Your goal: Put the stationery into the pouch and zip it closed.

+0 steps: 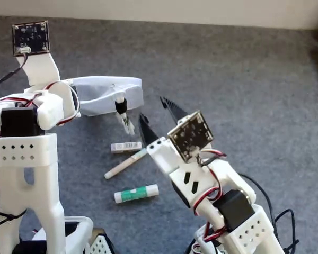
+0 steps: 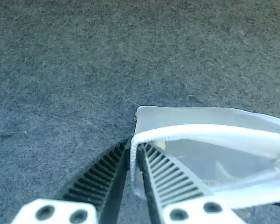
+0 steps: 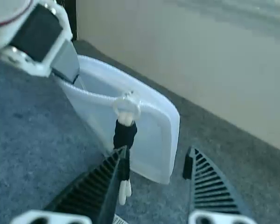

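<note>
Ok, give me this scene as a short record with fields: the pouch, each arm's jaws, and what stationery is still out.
pouch: white, translucent pouch, mouth looks open
left jaws: shut on the pouch's edge at one end
right jaws: open, beside the zipper pull, not gripping it
still out: glue stick, pen, small barcoded item
surface: grey carpet

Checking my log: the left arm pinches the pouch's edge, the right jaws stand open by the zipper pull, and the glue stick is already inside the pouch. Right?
Not quite. The high view shows the glue stick lying on the carpet near the pen, outside the pouch. The rest is right.
</note>
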